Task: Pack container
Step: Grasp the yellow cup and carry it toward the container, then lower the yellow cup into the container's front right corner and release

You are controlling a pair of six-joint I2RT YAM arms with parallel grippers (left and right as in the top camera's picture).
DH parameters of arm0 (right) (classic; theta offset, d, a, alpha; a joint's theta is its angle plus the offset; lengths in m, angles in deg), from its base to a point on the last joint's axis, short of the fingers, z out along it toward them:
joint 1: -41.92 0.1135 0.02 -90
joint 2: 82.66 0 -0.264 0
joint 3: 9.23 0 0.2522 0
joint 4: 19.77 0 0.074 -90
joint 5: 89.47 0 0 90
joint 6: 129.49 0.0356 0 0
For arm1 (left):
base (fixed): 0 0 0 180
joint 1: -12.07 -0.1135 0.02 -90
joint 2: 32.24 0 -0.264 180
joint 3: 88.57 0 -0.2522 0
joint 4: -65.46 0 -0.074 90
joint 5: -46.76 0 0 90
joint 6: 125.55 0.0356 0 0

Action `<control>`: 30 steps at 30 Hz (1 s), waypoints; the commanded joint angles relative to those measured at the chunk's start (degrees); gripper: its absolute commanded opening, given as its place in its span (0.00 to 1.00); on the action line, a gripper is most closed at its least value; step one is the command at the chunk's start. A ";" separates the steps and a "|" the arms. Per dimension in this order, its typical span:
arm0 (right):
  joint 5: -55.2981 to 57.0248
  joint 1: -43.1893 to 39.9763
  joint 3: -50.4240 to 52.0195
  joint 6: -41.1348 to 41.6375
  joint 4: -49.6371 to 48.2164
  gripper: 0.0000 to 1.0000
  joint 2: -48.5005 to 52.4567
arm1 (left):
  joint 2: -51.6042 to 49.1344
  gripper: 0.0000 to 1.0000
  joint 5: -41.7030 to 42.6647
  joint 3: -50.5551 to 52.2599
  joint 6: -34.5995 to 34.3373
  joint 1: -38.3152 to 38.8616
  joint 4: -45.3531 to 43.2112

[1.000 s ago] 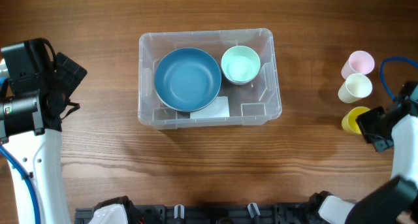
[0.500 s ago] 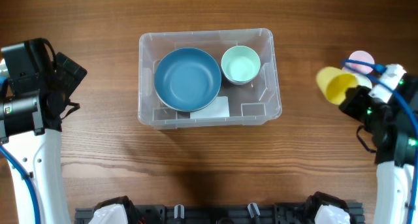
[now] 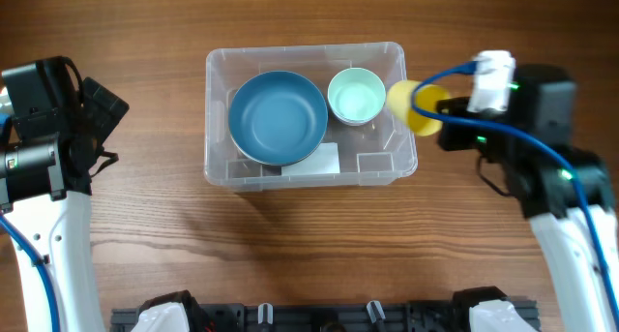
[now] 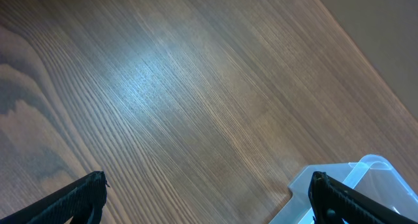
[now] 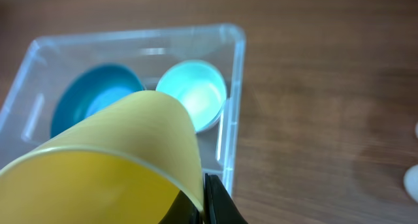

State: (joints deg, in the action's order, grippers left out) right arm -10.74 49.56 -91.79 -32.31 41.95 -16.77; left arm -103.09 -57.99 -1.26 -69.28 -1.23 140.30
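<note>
Clear plastic first: found the container [image 3: 215,119] dead centre on the wooden table [image 3: 145,235], already loaded with a blue bowl [image 3: 278,116] on the left and a mint bowl [image 3: 356,95] just beside it, leaving bare floor only along the right wall. Spotted the right gripper [image 3: 437,111] clamped on a yellow cup [image 3: 404,104], tipped on its side with the base aimed inward and hanging over that right rim, presumably lined up for the one free gap. Saw the left gripper [image 4: 206,191] well off to the left, fingers spread wide on nothing, probably just kept out of the way.
</note>
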 commanded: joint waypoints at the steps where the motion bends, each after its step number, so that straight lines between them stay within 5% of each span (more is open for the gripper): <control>1: 6.88 6.10 -0.96 -1.03 0.09 0.04 6.05 | 0.24 1.00 -0.09 -0.90 -0.11 -0.37 -0.11; 10: 14.84 15.13 -1.03 -0.59 -0.22 0.04 17.29 | 0.24 1.00 -0.09 -0.90 -0.11 -0.37 -0.11; 30: 18.32 15.45 -1.01 -0.52 -6.71 0.04 29.29 | 0.24 1.00 -0.09 -0.90 -0.11 -0.37 -0.13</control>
State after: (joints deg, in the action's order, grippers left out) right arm 7.89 64.82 -91.81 -32.31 36.62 9.80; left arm -103.09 -57.99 -1.26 -69.28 -1.25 140.30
